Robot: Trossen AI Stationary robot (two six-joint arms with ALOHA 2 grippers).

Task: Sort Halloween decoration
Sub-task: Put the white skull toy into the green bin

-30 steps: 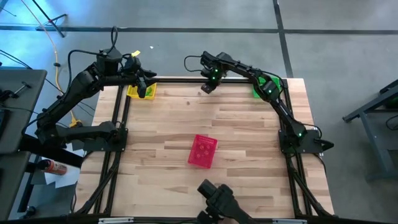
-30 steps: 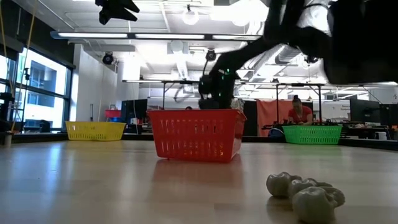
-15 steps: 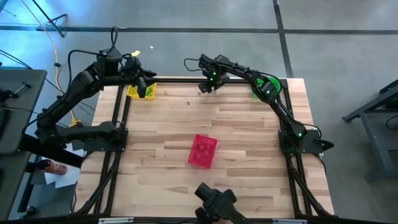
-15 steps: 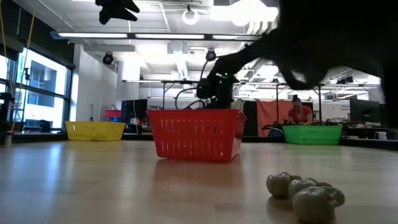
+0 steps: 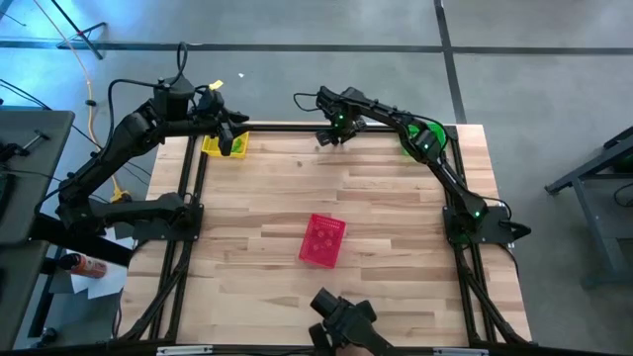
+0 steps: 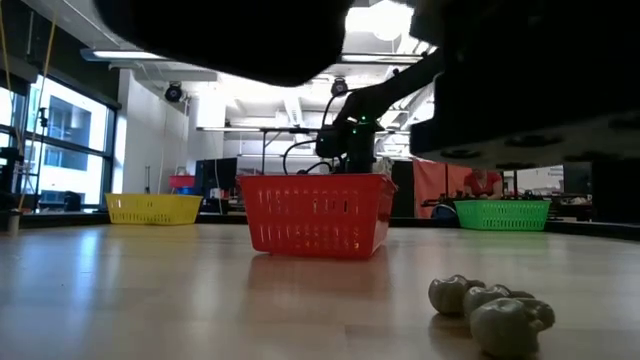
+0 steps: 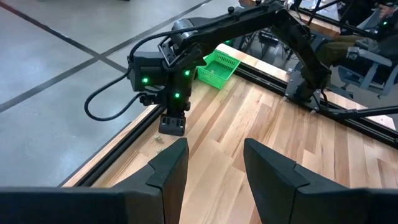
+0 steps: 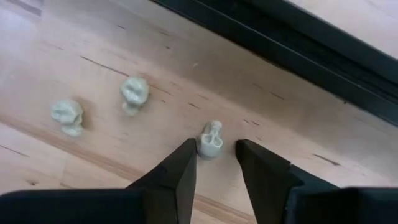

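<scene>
At the far table edge, the right gripper [image 8: 214, 163] stands open around a small pale grey-green skull trinket [image 8: 211, 138] on the wood; two similar skulls [image 8: 134, 94] lie nearby; the left gripper [image 7: 214, 163] hovers open

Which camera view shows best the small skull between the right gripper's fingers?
The right wrist view: the skull sits on the table between the open right gripper fingers. The left wrist view shows only a speck; the others hide it.
</scene>
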